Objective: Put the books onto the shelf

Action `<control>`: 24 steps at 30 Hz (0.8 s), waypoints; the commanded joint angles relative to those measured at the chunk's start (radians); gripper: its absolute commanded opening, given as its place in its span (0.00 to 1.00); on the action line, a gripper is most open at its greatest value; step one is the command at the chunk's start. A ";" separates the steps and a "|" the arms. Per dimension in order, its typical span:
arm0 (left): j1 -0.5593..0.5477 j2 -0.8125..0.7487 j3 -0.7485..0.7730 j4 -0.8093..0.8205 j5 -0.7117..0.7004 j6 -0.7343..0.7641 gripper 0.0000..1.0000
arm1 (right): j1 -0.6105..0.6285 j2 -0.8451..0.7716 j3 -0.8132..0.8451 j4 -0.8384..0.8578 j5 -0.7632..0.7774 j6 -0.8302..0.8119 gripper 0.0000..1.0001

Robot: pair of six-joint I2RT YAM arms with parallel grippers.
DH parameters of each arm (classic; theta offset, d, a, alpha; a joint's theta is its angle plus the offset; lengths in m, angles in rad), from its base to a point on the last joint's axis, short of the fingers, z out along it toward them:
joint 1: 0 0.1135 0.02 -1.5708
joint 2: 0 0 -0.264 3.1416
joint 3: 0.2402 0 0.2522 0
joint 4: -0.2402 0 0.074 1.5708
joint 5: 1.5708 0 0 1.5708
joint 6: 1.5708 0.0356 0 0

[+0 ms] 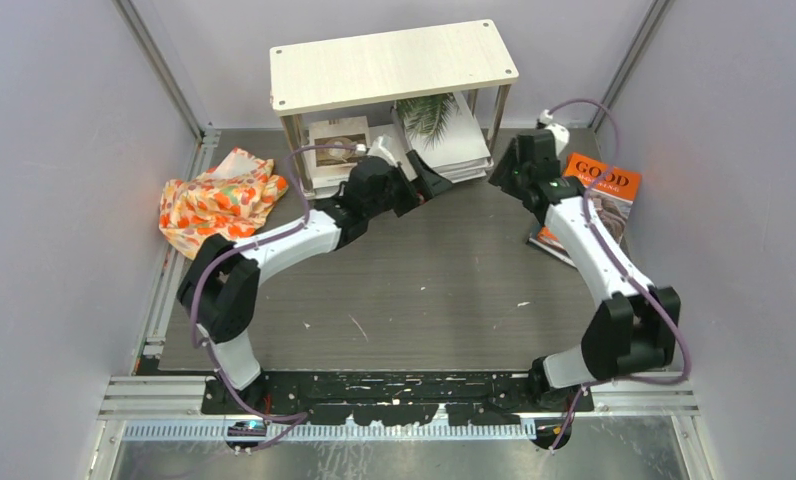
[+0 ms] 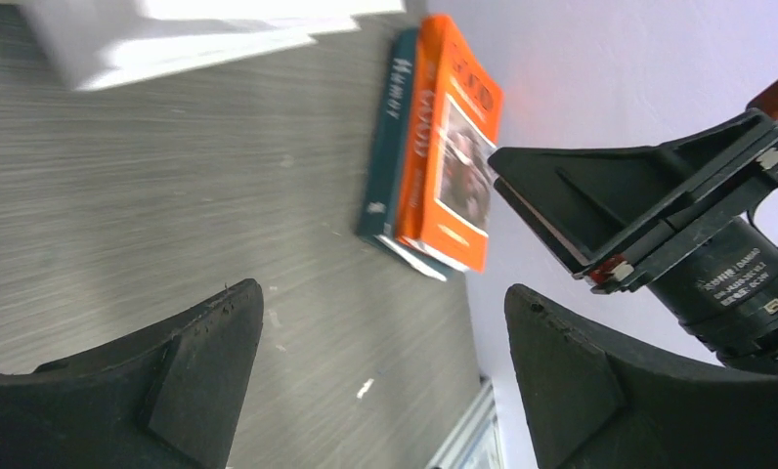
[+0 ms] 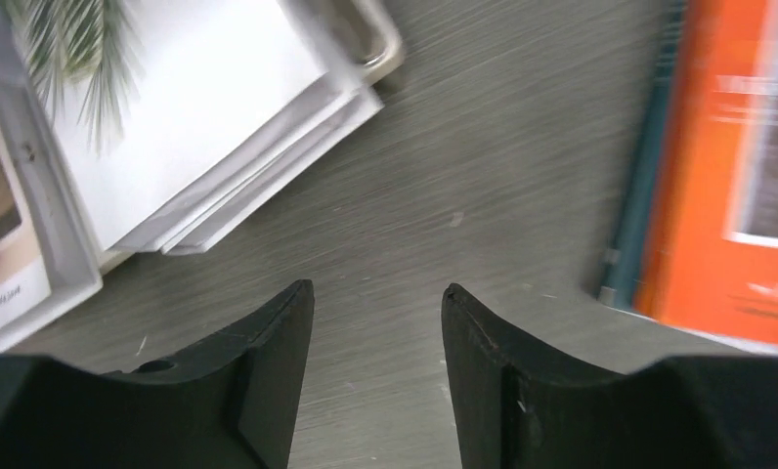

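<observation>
Orange book lies on the teal book at the right of the top view, its long axis running roughly up-down the frame. It is just right of the right gripper, the nearer one, whose jaws are apart and empty. The left gripper, wide and empty, sits by the shelf.

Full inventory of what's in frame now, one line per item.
shelf: one, pale wood, far edge of table
palm-leaf book: one, white and green, lower tier, right, skewed
white book: at least one, under palm-leaf book
coffee-cup book: one, beige, lower tier, left
GOOD book: one, orange, by right wall, atop teal book
teal book: one, teal, on table
cloth: one, orange-white floral, left
table: one, dark grey
left gripper: open, empty
right gripper: open, empty
</observation>
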 commanded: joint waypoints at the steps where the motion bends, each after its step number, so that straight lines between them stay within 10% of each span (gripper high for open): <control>1: -0.047 0.090 0.139 -0.006 0.176 0.034 0.94 | -0.109 -0.162 -0.070 -0.111 0.098 0.046 0.56; 24: -0.106 0.191 0.154 0.047 0.369 0.026 0.94 | -0.577 -0.541 -0.623 0.070 -0.107 0.534 0.60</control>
